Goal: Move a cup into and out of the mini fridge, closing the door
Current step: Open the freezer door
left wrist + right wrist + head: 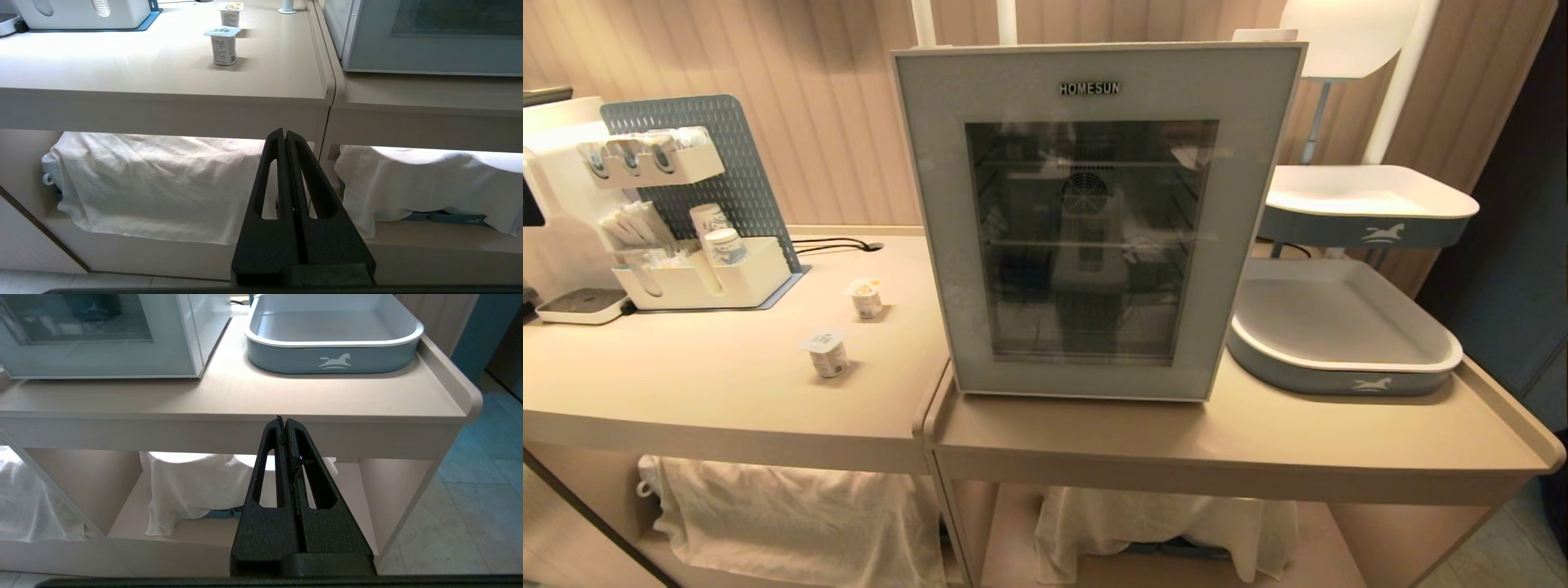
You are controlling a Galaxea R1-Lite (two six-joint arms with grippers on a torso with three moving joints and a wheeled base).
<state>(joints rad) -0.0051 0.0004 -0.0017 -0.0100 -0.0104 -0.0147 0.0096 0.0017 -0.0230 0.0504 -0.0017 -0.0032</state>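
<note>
Grey-framed door (1094, 220), dark glass, on white mini fridge (210, 318)

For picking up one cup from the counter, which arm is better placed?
Likely left: both cups, the nearer cup and the farther cup, stand left of the mini fridge, straight ahead of the left gripper.

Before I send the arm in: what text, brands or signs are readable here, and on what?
"HOMESUN": top of the door of the mini fridge.
White horse emblem, no words: front wall of the lower tray and the upper tray.
Print on both yogurt cups, near cup and far cup: too small to read.
</note>
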